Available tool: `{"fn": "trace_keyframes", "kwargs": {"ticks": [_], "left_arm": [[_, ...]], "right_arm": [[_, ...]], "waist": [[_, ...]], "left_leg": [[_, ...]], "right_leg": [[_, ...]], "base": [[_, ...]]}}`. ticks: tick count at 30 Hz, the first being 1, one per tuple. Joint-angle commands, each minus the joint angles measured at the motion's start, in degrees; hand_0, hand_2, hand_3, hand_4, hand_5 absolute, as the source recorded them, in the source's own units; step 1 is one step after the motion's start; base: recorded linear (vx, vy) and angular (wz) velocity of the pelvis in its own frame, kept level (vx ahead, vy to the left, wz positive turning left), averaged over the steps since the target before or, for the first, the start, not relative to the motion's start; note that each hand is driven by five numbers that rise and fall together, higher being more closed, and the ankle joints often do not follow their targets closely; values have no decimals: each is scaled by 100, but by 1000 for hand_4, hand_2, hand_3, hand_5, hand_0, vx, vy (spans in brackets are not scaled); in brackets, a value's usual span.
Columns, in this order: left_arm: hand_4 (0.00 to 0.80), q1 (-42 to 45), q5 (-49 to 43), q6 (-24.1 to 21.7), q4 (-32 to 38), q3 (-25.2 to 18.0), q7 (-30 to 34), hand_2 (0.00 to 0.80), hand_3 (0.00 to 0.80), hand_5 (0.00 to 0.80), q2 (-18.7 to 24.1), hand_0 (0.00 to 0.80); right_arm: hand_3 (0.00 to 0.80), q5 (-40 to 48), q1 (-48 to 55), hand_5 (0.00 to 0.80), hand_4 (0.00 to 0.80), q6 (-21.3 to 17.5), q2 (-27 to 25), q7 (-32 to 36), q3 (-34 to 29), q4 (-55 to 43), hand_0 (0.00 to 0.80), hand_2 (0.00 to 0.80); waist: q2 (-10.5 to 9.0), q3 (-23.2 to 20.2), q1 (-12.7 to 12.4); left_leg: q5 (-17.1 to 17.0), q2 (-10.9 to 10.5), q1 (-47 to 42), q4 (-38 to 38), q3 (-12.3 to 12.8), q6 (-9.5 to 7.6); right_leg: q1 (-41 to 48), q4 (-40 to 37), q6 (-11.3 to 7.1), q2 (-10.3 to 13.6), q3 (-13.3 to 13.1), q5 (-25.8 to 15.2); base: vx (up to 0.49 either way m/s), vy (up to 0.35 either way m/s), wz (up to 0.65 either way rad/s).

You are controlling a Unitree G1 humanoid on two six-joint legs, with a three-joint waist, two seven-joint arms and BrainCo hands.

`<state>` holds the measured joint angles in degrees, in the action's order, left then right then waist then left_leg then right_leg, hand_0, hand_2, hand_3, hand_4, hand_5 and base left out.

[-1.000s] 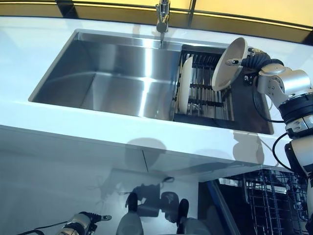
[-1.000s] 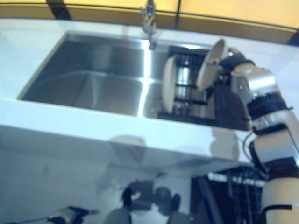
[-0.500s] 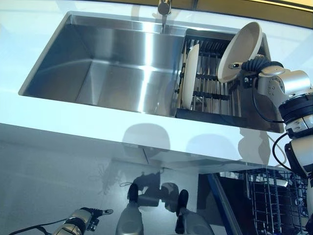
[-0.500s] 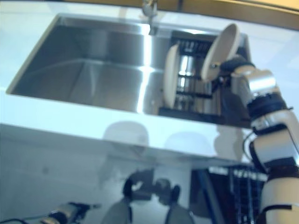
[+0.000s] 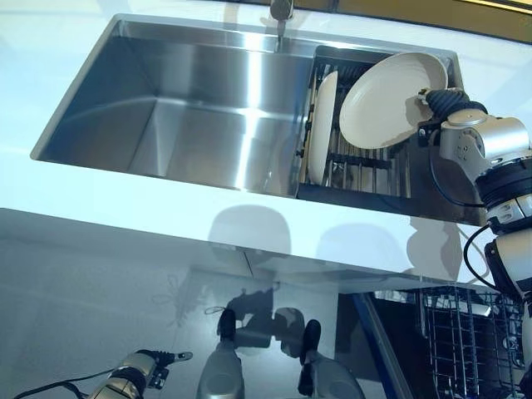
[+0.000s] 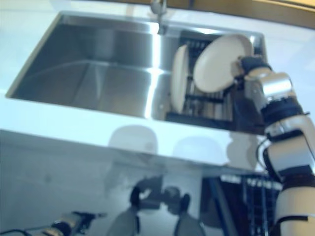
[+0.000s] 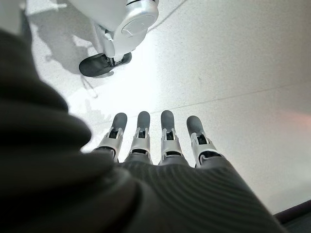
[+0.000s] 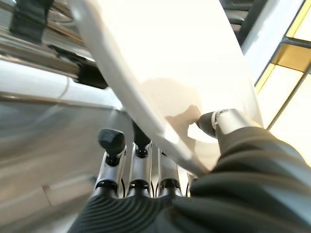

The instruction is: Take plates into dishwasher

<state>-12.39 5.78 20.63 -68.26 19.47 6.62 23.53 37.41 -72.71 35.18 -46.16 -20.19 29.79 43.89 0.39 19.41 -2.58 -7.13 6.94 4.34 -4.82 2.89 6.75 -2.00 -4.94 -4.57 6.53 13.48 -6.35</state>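
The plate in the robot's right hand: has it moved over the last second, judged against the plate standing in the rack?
Yes. The held plate has tipped flatter and swung left toward the racked plate, gripped by the right hand.

We find no legible text, label, brand, number or sign in any view. The plate [image 5: 382,100], the second plate [image 5: 323,125] standing in the rack [image 5: 366,158], the sink [image 5: 208,108], the counter [image 5: 166,216] and the tap [image 5: 281,12] carry no markings that we can read. Any print on the dishwasher basket [image 5: 465,341] is too small for us to make out.
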Motion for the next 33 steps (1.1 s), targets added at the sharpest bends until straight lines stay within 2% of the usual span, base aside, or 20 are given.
{"fn": "trace_keyframes", "kwargs": {"ticks": [1,6,18,26,33], "left_arm": [[0,1,-37,-32,-220,260,-88,0,0,0,210,0],[0,133,-119,-151,-256,226,-81,0,0,0,215,0],[0,459,-498,-646,-280,238,-103,0,0,0,248,0],[0,632,-756,-915,-185,225,-12,0,0,0,280,0],[0,600,-852,-1096,-40,355,142,0,0,0,407,0]], "right_arm": [[800,-215,-767,800,800,-352,-461,-321,233,1,800,800],[800,-481,-890,800,800,-518,-588,-534,251,-56,800,800],[800,-1550,-1598,800,800,-694,-1161,-72,893,-194,800,800],[800,-2282,-2043,800,800,-494,-1778,712,1411,-513,800,800],[800,-2741,-1944,800,800,-760,-2283,1346,1603,-442,800,800]], "waist": [[-311,-373,-92],[-339,-611,-75],[-516,-1323,45],[-578,-1681,278],[-560,-1848,546]], "left_leg": [[211,29,-125,-18,204,73],[270,55,-284,-18,244,97],[449,131,-703,-18,451,115],[561,166,-923,-18,637,107],[593,266,-1095,-18,858,132]], "right_leg": [[92,-6,-490,459,-201,74],[235,-6,-504,449,-218,132],[545,-6,-518,384,-302,267],[571,-6,-533,307,-557,270],[544,-6,-528,187,-844,257]], "base": [[14,-34,0],[27,-48,0],[21,-65,-5],[32,-63,-19],[21,-91,-26]]}}
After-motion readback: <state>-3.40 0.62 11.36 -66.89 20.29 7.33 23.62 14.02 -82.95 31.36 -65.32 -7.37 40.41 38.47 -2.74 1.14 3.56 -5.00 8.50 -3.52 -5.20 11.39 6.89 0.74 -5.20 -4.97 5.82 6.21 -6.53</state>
